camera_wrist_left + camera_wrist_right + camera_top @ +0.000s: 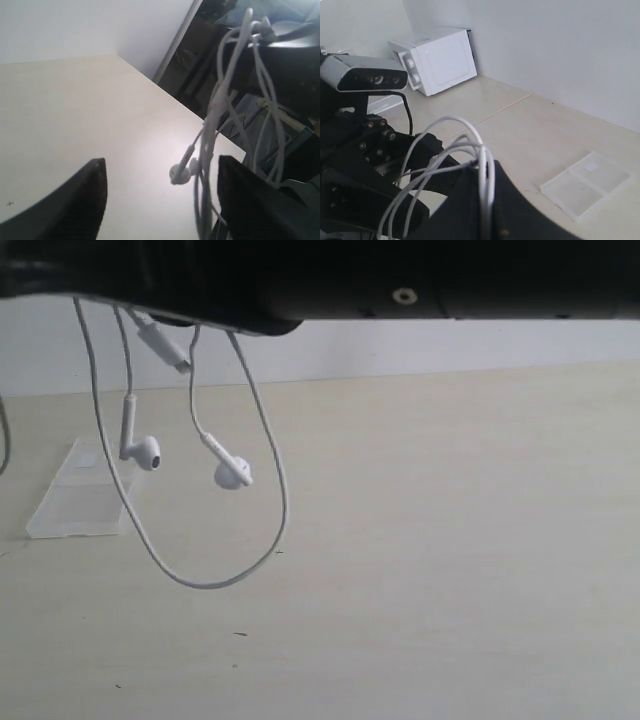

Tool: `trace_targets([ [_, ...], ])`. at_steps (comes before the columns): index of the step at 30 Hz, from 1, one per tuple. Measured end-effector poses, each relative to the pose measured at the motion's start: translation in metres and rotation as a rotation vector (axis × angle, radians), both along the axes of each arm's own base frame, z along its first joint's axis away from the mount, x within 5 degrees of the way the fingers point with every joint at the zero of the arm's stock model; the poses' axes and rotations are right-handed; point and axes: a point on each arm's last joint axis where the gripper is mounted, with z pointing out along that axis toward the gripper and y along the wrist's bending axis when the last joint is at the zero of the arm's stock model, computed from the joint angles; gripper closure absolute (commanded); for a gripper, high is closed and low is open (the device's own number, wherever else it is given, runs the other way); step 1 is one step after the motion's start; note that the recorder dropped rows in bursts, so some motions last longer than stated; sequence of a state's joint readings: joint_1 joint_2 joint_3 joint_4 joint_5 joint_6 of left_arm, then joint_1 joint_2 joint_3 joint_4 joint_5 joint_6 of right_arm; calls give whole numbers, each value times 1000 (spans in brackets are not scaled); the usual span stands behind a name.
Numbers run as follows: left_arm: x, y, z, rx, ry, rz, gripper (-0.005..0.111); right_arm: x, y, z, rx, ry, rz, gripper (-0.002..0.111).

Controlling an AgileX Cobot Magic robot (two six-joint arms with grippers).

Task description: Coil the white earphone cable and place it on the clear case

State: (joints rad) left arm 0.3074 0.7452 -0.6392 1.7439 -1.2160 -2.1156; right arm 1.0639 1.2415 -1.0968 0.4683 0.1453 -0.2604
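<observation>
**Q:** Why does the cable point(232, 474) hang in loops near the case point(75, 502)?

**A:** The right tool point(487, 170) is clenched on the gathered strands, likely to hold the coil together. The left tool point(161, 165) stands released, jaws either side of the dangling wire.

**Q:** And the case?

**A:** Flat on the surface point(450, 540), apparently empty, with nothing on it yet.

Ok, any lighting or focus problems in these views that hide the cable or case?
Exterior view: a black, underexposed arm fills the top; the white earphone cable is sharp, the clear case faint against the table. Left wrist view: soft focus, fingers mere silhouettes. Right wrist view: right gripper near-black, case well lit.
</observation>
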Motion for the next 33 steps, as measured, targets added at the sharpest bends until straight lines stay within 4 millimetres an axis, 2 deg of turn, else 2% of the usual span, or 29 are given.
trace_targets([
  [9, 0, 0, 1, 7, -3, 0, 45, 9, -7, -30, -67, 49, -46, 108],
  [21, 2, 2, 2, 8, -8, 27, 45, 14, -23, -20, -52, 20, -84, 108],
  [33, 0, 0, 2, 7, -4, 2, 45, 14, -26, -25, -130, 8, -69, 108],
])
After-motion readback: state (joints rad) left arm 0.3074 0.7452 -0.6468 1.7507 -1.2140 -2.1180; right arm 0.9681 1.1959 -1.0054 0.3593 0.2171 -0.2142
